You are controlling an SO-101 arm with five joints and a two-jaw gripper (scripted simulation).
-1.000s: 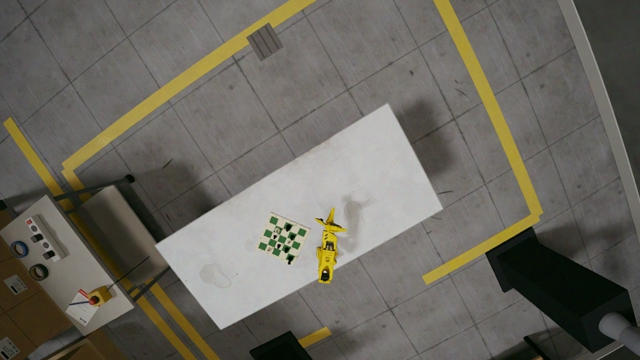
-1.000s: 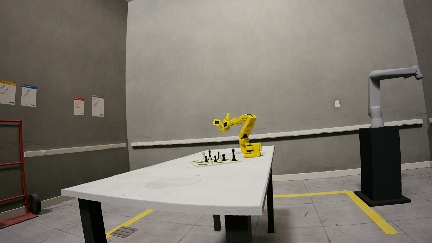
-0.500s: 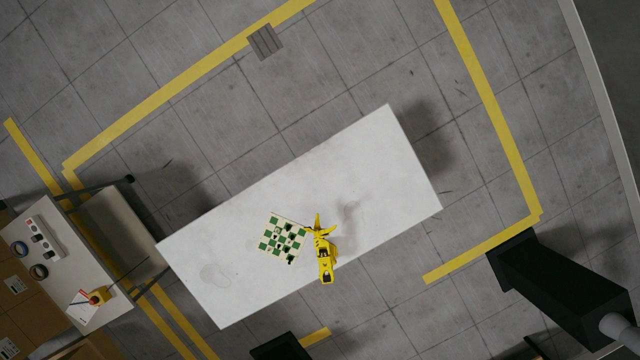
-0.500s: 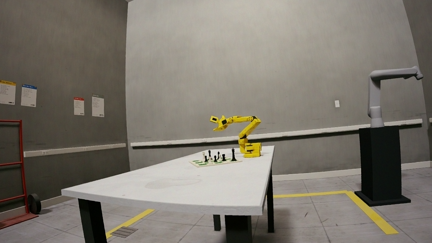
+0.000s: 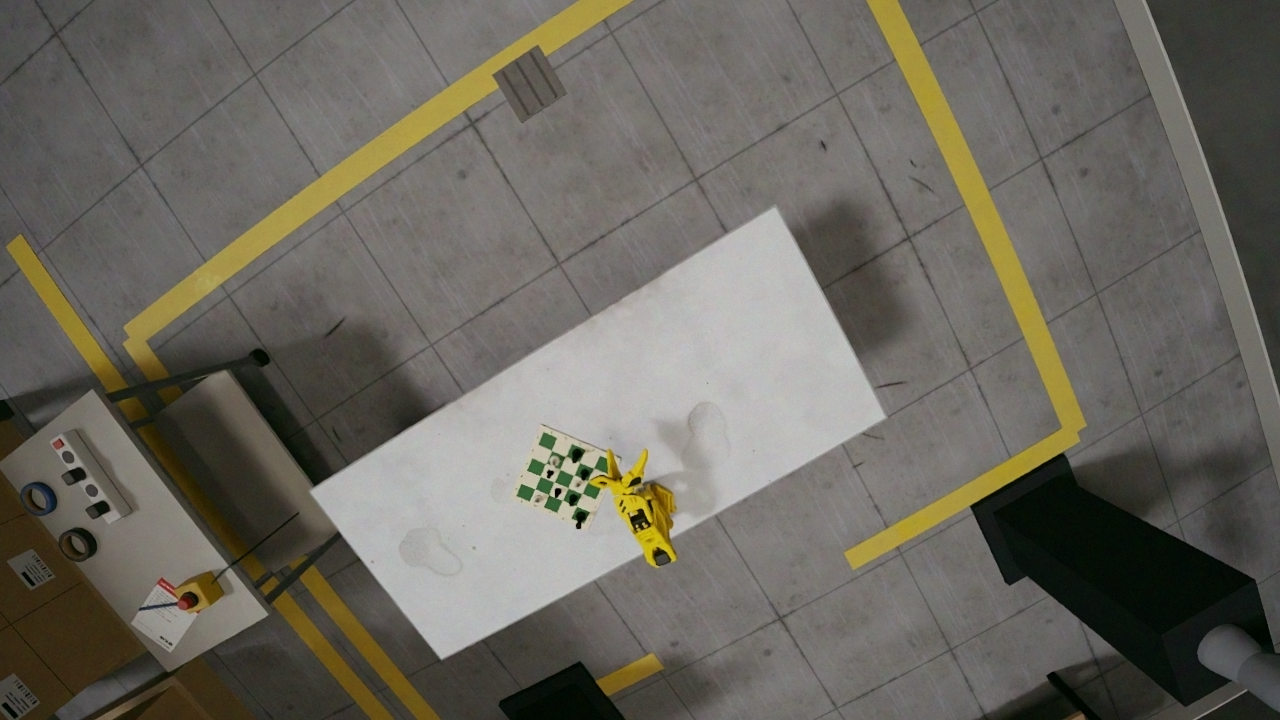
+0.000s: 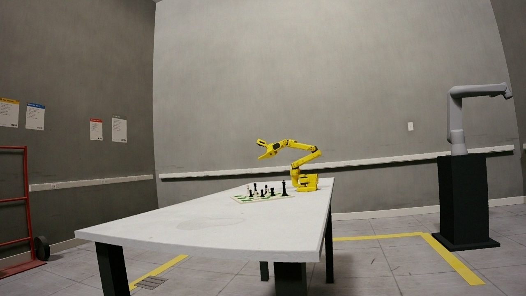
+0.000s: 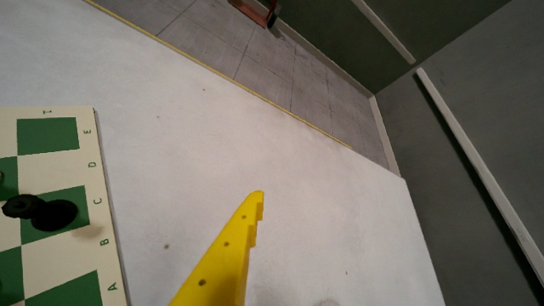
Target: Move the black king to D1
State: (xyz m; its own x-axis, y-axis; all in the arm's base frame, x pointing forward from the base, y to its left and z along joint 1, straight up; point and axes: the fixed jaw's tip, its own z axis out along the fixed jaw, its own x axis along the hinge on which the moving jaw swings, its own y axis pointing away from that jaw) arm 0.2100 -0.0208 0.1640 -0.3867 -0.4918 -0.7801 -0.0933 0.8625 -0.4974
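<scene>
A small green-and-cream chessboard point(image 5: 529, 489) point(image 6: 241, 200) point(image 7: 51, 170) lies on the white table point(image 5: 716, 358) point(image 6: 235, 228). Several black and white pieces stand on it. The tallest black piece, the black king point(image 6: 283, 188) point(image 5: 580, 517), stands upright at the board's corner nearest the arm's base. In the wrist view the board's edge shows letters A to E; a black piece point(image 7: 38, 210) stands on C beside it, and the cream D square there is bare. My gripper point(image 5: 627, 463) point(image 6: 259, 150) is open and empty, high above the table just beside the board's edge. One yellow jaw point(image 7: 238, 242) shows in the wrist view.
The arm's yellow base point(image 6: 305, 182) point(image 5: 653, 528) sits at the table's edge next to the board. A grey robot arm on a black pedestal point(image 6: 463, 195) stands off to the right. A red hand truck point(image 6: 14, 206) stands by the left wall.
</scene>
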